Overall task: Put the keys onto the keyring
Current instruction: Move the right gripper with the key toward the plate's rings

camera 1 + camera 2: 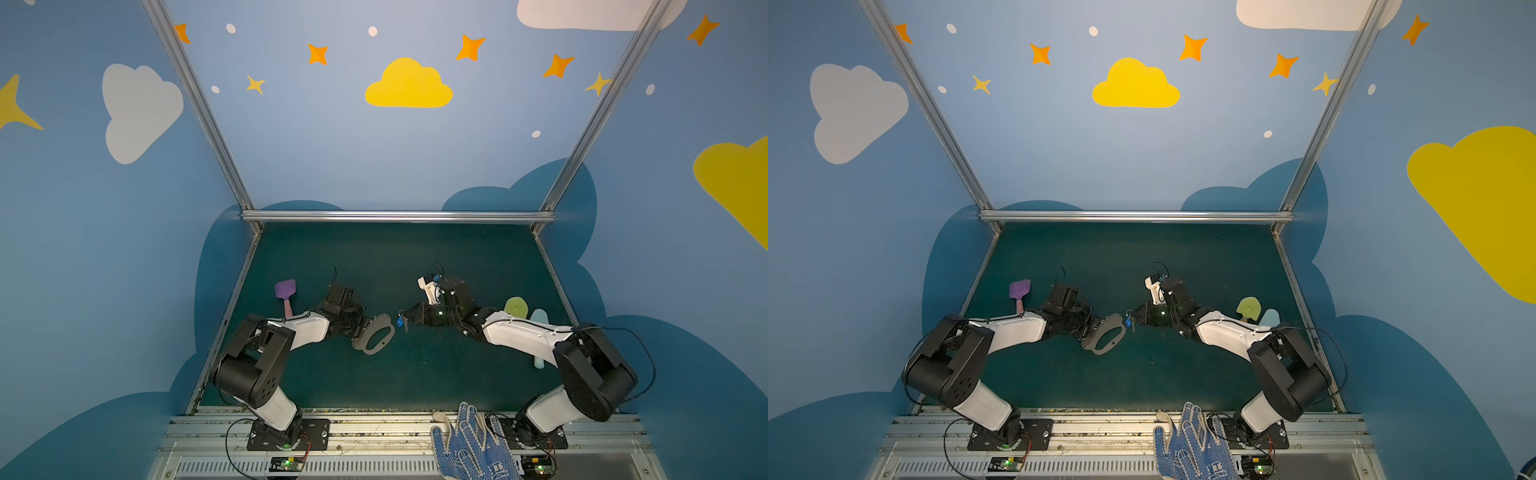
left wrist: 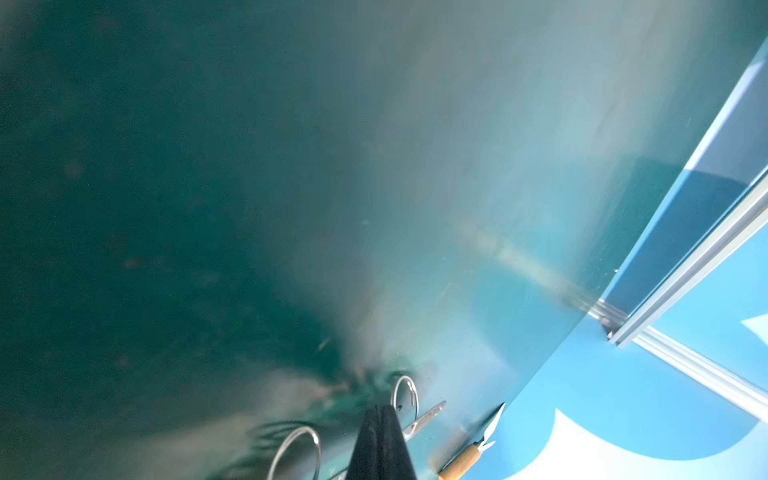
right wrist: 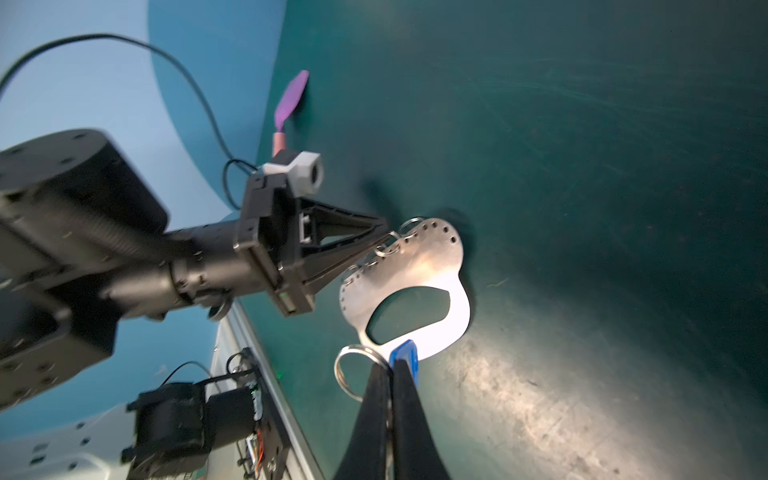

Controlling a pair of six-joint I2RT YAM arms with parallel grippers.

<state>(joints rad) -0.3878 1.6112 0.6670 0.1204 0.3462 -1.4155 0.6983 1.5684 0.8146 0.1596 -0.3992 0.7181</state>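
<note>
The keyring [image 1: 376, 337] [image 1: 1105, 340], a flat grey plate with an oval slot, is held off the green mat near the middle. My left gripper [image 1: 366, 329] [image 3: 384, 236] is shut on its holed edge, among the small split rings [image 2: 405, 392]. In the left wrist view the shiny green mat fills most of the picture. The keys [image 1: 401, 322] [image 1: 1128, 321] hang just right of the plate. My right gripper [image 1: 409, 318] [image 3: 390, 368] is shut on them. Their blue tag [image 3: 405, 353] and metal ring [image 3: 349, 370] stick out at the fingertips, close to the plate's rim.
A purple-headed spatula [image 1: 286, 293] [image 3: 293, 97] lies behind the left arm. A green round utensil [image 1: 516, 307] and a pale blue one [image 1: 539, 319] lie behind the right arm. A blue dotted glove [image 1: 469, 440] rests on the front rail. Metal frame bars edge the mat.
</note>
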